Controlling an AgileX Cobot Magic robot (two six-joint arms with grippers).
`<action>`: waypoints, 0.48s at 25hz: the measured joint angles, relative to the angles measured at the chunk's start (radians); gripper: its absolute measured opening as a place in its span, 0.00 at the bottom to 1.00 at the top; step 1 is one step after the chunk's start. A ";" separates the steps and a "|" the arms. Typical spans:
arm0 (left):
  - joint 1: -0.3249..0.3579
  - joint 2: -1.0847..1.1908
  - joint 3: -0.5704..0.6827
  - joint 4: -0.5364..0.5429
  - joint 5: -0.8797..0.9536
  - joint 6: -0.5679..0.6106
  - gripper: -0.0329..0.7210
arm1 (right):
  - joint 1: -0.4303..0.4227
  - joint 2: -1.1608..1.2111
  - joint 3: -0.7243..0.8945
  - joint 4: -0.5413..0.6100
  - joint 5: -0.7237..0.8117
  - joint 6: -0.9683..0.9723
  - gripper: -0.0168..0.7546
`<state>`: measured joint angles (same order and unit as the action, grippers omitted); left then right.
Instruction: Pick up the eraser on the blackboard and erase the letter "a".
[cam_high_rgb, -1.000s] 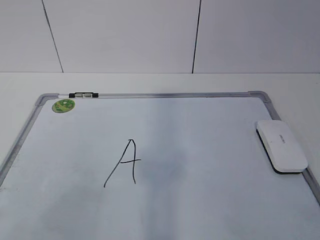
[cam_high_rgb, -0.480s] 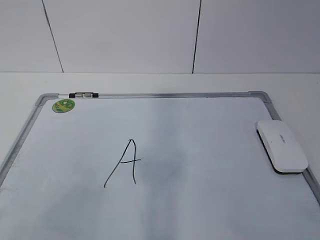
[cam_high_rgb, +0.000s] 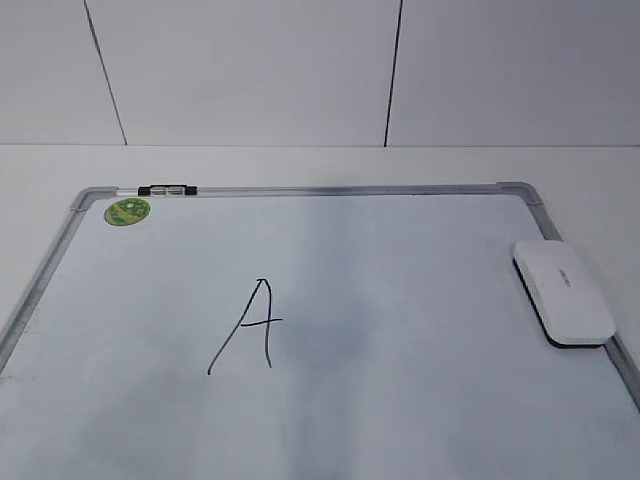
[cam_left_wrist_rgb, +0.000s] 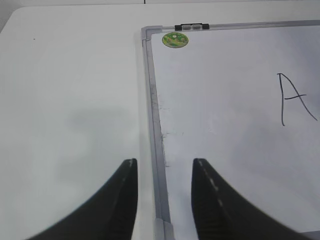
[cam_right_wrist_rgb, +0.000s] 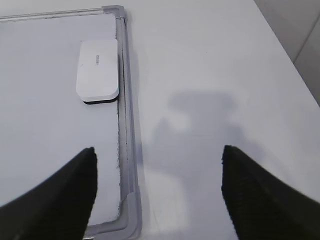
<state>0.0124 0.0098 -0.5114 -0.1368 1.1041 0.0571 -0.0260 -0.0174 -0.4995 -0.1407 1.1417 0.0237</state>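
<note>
The eraser (cam_high_rgb: 563, 293), a white rounded block with a black underside, lies on the whiteboard (cam_high_rgb: 330, 189) at its right edge. It also shows in the right wrist view (cam_right_wrist_rgb: 98, 70), ahead and left of my right gripper (cam_right_wrist_rgb: 158, 149), which is open wide and empty over the board's near right corner (cam_right_wrist_rgb: 126, 125). My left gripper (cam_left_wrist_rgb: 164, 161) is open and empty above the board's left frame (cam_left_wrist_rgb: 152, 125). A tall angular capital "A" (cam_high_rgb: 250, 325) (cam_left_wrist_rgb: 295, 100) is written mid-board. No small lowercase "a" shows in any view. Neither gripper shows in the exterior view.
A round green sticker (cam_high_rgb: 127, 211) (cam_left_wrist_rgb: 175, 39) sits in the board's far left corner. A black clip (cam_high_rgb: 167, 189) (cam_left_wrist_rgb: 191, 26) is on the top frame. White table surrounds the board; a panelled wall (cam_high_rgb: 300, 70) stands behind.
</note>
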 joint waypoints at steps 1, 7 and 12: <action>0.000 0.000 0.000 0.000 0.000 0.000 0.40 | 0.000 0.000 0.000 0.000 0.000 0.000 0.79; 0.000 0.000 0.000 0.000 0.000 0.000 0.40 | 0.000 0.000 0.000 0.002 0.000 0.000 0.79; 0.000 0.000 0.000 0.000 0.000 0.000 0.38 | 0.000 0.000 0.000 0.002 0.000 0.000 0.79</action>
<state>0.0124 0.0098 -0.5114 -0.1368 1.1041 0.0571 -0.0260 -0.0174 -0.4995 -0.1386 1.1417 0.0237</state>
